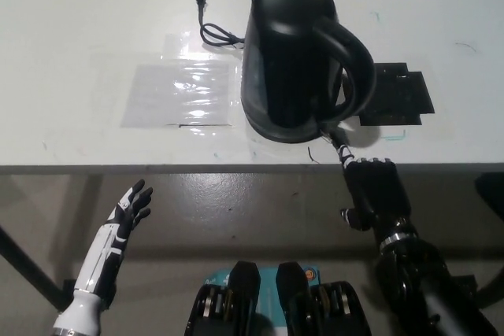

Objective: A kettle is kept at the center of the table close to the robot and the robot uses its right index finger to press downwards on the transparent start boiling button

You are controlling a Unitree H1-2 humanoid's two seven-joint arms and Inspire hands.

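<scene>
Black plastic all over, the kettle (295, 57) stands upright on the white bench (79, 21), near the front edge and a little right of centre, with its spout pointing away from the robot and its looped handle (354, 64) swung toward the right. The transparent start button cannot be made out as a separate part; judging by the task, it sits low at the foot of the handle, where the handle meets the body. The right hand (370, 186) lies just in front of and slightly right of that spot, below the bench edge, with one finger (337, 145) stretched forward and up so that its tip reaches the kettle's base by the handle root, and the other fingers curled back; it grasps nothing. Whether the tip is already touching the button cannot be told. The finger's long axis runs roughly from the hand toward the kettle, so a press calls for the tip to come down from above. The left hand (126, 214) rests well apart at the lower left, below the bench, fingers spread and empty. A power cord (211, 29) lies behind the kettle, a clear plastic sheet (177, 94) to its left and a black mat (398, 96) to its right
</scene>
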